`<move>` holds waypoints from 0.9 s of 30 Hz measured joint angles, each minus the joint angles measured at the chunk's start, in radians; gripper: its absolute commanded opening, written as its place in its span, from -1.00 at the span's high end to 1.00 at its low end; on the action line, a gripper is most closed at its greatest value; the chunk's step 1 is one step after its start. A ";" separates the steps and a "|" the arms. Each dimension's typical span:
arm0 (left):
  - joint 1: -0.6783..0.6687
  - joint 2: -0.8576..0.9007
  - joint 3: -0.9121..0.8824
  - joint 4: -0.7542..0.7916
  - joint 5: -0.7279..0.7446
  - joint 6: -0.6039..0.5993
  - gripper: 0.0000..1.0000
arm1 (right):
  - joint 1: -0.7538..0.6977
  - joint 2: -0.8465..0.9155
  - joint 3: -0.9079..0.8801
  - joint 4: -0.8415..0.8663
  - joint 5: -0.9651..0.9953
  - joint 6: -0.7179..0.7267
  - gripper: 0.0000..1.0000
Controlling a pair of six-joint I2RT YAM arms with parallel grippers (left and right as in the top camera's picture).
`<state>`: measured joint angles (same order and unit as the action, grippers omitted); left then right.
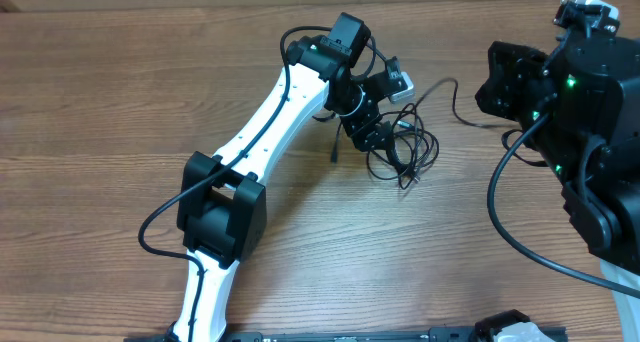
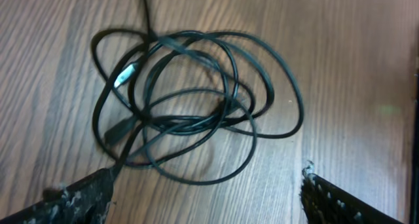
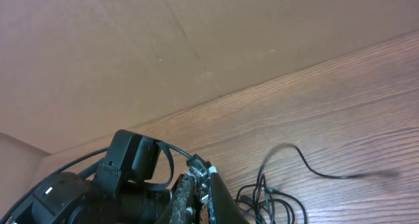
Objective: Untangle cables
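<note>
Free over the bare table point(image 1: 90, 182) left of the left arm point(image 1: 265, 122), and over the near wood between the two arms. Blocked on the diagonal by that white arm, stretched from the near edge up to the cables point(image 1: 405, 150). Crowded at the tangle: left gripper point(image 2: 208, 178) low above it with fingers point(image 2: 78, 198) spread wide, loops in the gap. Blocked at the right by the dark right arm point(image 1: 575, 112) and its thick looping cable point(image 1: 493, 197). Only a narrow lane between tangle and right arm, crossed by a loose strand point(image 1: 455, 100). Walled at the far edge by brown board point(image 3: 163, 47)
</note>
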<state>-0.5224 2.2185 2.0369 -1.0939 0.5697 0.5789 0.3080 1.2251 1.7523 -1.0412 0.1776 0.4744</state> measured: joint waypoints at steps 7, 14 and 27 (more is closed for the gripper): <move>-0.002 0.000 0.000 0.030 -0.043 -0.039 -0.82 | 0.000 0.000 0.000 -0.030 0.020 -0.003 0.71; -0.023 0.037 0.000 0.206 -0.049 -0.056 -0.83 | 0.000 0.001 0.000 -0.065 0.022 -0.004 0.71; -0.084 0.195 -0.002 0.304 0.000 -0.406 -0.69 | 0.000 0.019 0.000 -0.082 0.024 -0.004 0.71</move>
<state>-0.6067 2.4134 2.0350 -0.7902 0.5694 0.1734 0.3080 1.2442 1.7523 -1.1229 0.2020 0.4706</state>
